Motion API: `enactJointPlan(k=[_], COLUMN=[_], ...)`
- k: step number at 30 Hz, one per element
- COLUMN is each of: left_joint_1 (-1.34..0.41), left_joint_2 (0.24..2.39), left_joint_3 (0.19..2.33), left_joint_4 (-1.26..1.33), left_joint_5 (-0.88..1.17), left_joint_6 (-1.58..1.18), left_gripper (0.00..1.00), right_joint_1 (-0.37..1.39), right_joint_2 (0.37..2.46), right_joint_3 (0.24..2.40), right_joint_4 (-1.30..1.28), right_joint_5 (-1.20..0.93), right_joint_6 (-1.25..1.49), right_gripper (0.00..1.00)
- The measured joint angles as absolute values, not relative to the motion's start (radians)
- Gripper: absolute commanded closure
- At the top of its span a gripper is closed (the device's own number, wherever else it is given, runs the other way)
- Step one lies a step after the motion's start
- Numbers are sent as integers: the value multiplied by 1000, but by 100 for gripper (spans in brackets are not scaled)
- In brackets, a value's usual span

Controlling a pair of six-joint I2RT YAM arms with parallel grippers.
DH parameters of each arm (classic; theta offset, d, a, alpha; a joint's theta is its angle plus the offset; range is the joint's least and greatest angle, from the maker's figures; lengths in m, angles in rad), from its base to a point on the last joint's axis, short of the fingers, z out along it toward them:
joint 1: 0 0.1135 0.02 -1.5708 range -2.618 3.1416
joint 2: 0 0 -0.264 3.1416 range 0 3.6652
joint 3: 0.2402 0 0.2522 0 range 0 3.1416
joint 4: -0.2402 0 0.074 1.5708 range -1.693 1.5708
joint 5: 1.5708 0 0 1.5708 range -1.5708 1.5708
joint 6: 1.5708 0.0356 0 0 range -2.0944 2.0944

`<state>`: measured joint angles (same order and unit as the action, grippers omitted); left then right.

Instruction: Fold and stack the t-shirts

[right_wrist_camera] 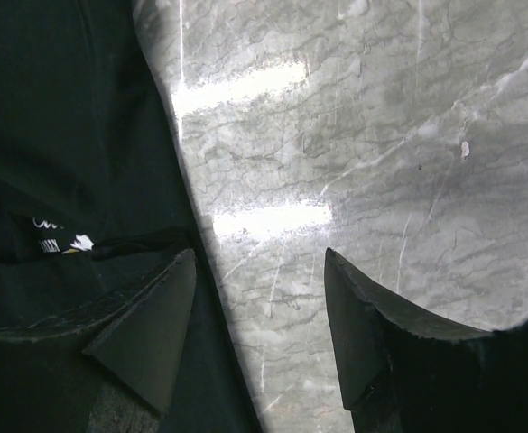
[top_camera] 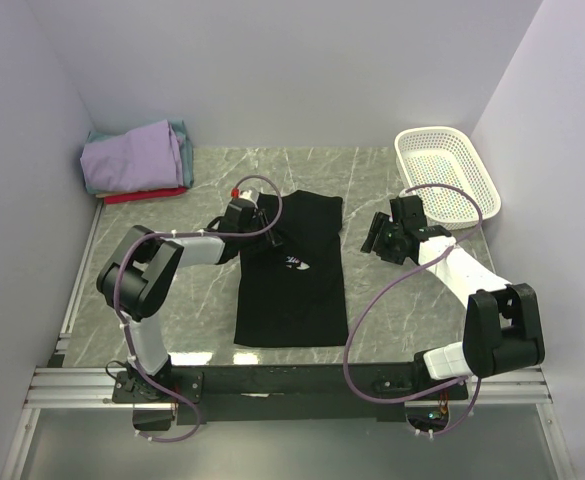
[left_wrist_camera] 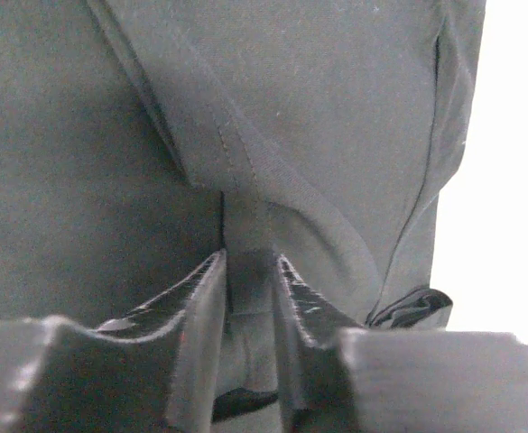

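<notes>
The black t-shirt [top_camera: 297, 270] lies as a long narrow rectangle in the middle of the marble table, a small white print near its centre. My left gripper [top_camera: 255, 232] is at the shirt's upper left edge and is closing over the black cloth [left_wrist_camera: 245, 225], which is not yet pinched between the fingers [left_wrist_camera: 205, 307]. My right gripper [top_camera: 375, 240] hovers just right of the shirt's upper right edge, open and empty, over bare marble [right_wrist_camera: 354, 162]. The shirt's edge [right_wrist_camera: 83, 180] shows under its left finger. Folded lavender [top_camera: 132, 155], teal and red shirts are stacked at the back left.
A white plastic mesh basket [top_camera: 472, 190] stands at the back right, just behind the right arm. Walls close the table on the left, back and right. A metal rail runs along the table's left and front edges.
</notes>
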<state>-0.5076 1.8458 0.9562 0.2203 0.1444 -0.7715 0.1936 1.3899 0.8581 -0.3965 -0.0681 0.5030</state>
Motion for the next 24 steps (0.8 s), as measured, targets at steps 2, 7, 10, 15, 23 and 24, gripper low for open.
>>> enactJointPlan(k=[2, 7, 10, 15, 23, 24], left_joint_1=[-508, -509, -510, -516, -546, -550], left_joint_2=[1847, 1851, 1850, 1825, 1717, 1715], left_joint_3=[960, 970, 971, 969, 910, 906], left_joint_4=[220, 220, 218, 171, 97, 88], left_joint_5=[146, 156, 156, 143, 96, 89], left_joint_6=[-772, -772, -772, -775, -799, -803], left_gripper=[97, 99, 99, 99, 99, 99], right_joint_1=[194, 194, 194, 194, 194, 194], right_joint_2=[1390, 1390, 1390, 1390, 1389, 1389], right_joint_3=[858, 858, 858, 858, 842, 841], right_joint_4=[-397, -397, -397, -397, -398, -399], right_joint_5=[-68, -68, -68, -68, -68, -68], right_joint_6=[503, 503, 503, 503, 503, 503], right_gripper=[34, 34, 34, 34, 34, 34])
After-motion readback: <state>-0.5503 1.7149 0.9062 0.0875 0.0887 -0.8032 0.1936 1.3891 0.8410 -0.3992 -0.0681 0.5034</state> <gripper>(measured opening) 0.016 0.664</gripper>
